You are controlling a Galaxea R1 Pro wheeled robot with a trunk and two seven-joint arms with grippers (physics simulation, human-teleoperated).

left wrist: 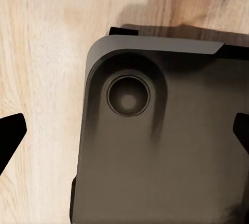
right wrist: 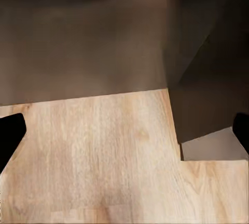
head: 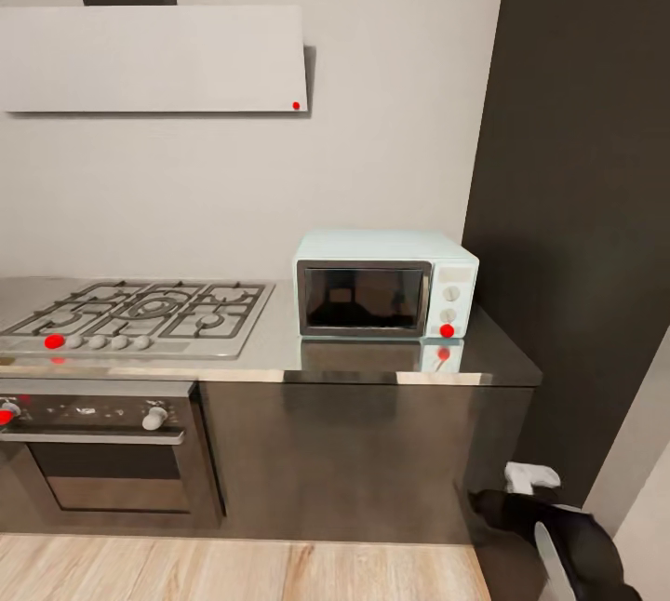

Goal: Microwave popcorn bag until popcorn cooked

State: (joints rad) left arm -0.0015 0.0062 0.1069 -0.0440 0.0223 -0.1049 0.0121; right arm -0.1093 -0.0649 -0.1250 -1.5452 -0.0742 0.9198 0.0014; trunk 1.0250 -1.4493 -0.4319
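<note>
The mint-blue microwave (head: 383, 285) stands on the grey countertop (head: 279, 352) at its right end, door shut, dark window, red light by the lower knob. The popcorn bag and popcorn are out of view. My right arm (head: 577, 536) hangs low in front of the dark cabinets. In the right wrist view my right gripper (right wrist: 124, 133) is open over the wood floor, its fingertips (right wrist: 10, 135) far apart. My left gripper (left wrist: 124, 133) is open too, pointing down at my own dark base (left wrist: 166, 146), with nothing between its fingers.
A gas hob (head: 140, 308) lies left of the microwave, over an oven (head: 102, 452). A flat grey hood (head: 154, 59) hangs on the wall. A tall dark cabinet (head: 577, 210) closes off the counter's right end. Wood floor (head: 233, 568) runs along the cabinet fronts.
</note>
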